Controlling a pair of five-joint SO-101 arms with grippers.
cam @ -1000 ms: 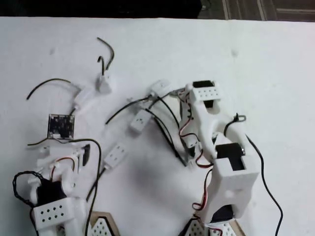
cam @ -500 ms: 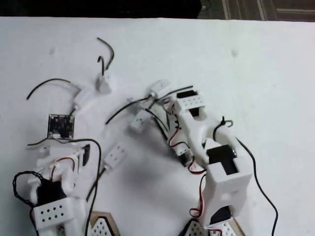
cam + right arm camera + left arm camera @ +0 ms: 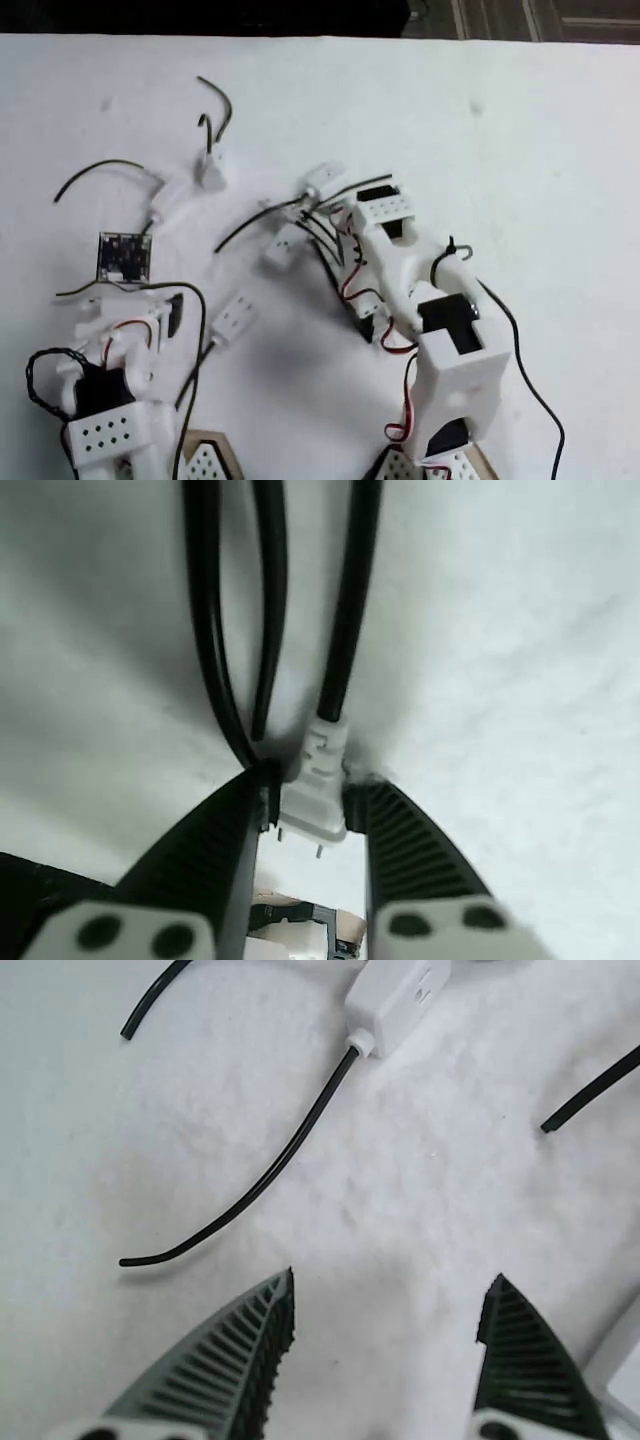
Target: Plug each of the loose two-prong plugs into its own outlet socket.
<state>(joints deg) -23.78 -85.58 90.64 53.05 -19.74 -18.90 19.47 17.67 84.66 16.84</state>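
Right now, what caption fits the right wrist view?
Right gripper, jaws shut on a white plug, black cords trailing over the table.

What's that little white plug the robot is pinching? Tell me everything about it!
The white plug looks like smooth plastic, small and blocky, with two thin metal prongs poking out of one end. A black cord leaves its other end and runs beside two other black cords. The right gripper is shut on it, with a dark ribbed finger pressing each side. It can't be told whether it rests on the white table.
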